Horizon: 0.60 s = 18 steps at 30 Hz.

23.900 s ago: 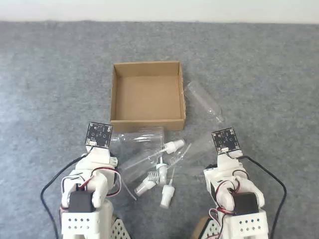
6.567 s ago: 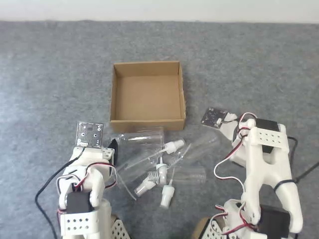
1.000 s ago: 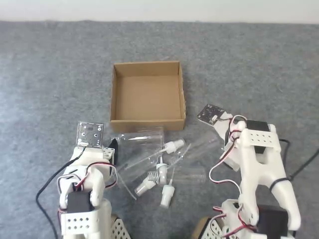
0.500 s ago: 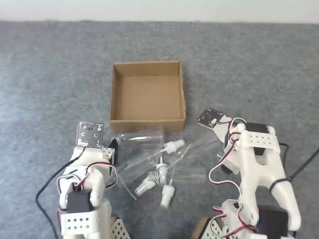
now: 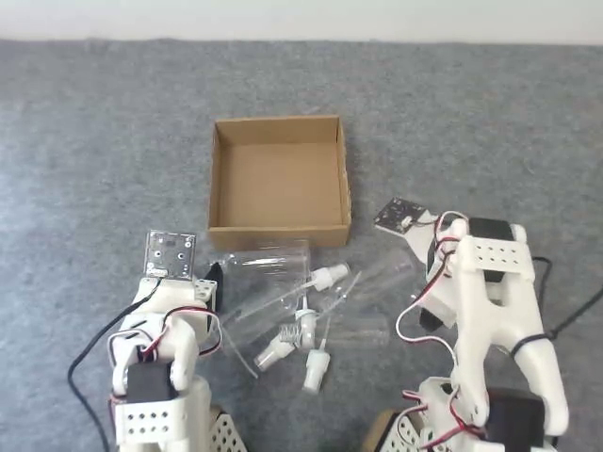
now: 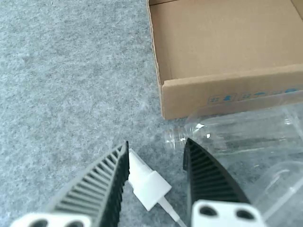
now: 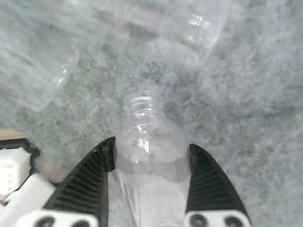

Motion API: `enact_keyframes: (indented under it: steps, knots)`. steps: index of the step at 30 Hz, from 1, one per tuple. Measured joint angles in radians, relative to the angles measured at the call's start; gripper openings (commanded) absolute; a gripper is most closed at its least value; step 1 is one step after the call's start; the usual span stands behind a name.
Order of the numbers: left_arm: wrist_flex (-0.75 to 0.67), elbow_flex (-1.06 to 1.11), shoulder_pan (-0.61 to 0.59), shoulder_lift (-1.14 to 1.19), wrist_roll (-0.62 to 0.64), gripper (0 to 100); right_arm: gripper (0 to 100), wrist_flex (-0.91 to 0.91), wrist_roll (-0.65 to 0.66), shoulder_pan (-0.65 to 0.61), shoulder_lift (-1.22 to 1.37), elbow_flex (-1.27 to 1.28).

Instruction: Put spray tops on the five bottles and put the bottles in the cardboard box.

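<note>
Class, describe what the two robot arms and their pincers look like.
Both the left arm and right arm are white plastic with black motors, looped red, white and black wires and a dark circuit board at the wrist. The left pincer and right pincer are dark and ridged inside, with white bases.

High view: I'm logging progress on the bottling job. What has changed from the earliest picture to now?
The right arm rose from its folded rest and reached forward, right of the cardboard box. The right gripper is now shut on a bottle; the one that lay beside the box's right wall has left that spot. The left arm shifted slightly left. The box and spray tops stayed put.
</note>
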Motion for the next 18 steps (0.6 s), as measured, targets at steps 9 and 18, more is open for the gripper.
enact_keyframes:
  steps: [9,18]
  knots:
    - [0.000,0.000,0.000,0.000,0.000,18,4.1,0.058,-0.140,0.000,0.000,-0.098]
    - [0.000,0.000,0.000,0.000,0.000,18,4.1,0.061,-0.321,-0.092,0.000,-0.150]
